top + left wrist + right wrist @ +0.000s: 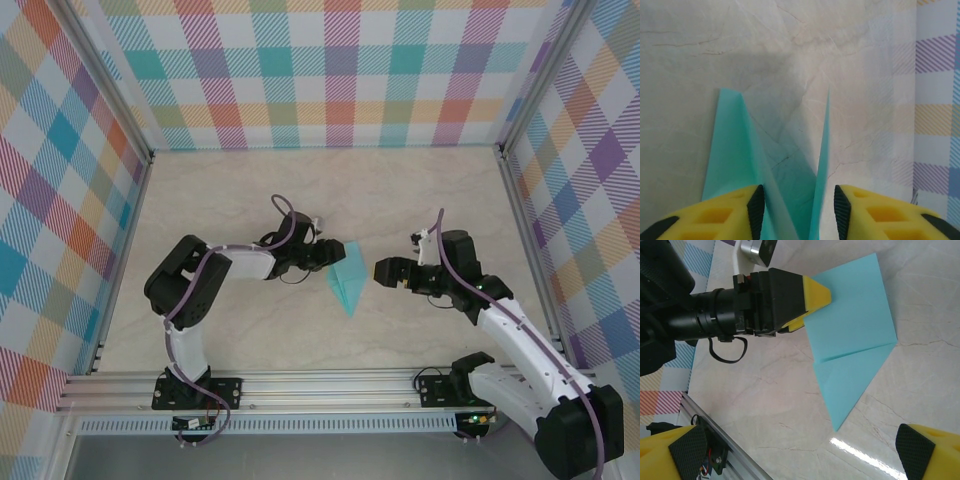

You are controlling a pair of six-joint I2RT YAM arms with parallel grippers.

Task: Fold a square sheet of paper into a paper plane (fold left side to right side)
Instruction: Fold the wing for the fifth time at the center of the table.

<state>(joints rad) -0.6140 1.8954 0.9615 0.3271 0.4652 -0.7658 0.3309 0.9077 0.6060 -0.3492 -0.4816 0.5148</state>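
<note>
The paper plane is a turquoise folded sheet with a pointed tip toward the near edge, lying mid-table. In the right wrist view the paper plane shows a crease across it and its point aimed down. My left gripper is at its left far edge. Seen from the left wrist, two raised flaps of the paper plane stand between the jaws of my left gripper; the left pad is against the paper and the right pad is a little clear of it. My right gripper hovers open just right of the paper, and its own view shows my right gripper holding nothing.
An aluminium rail runs along the near edge, and the same rail shows at the lower left of the right wrist view. Plaid walls enclose the marbled table on three sides.
</note>
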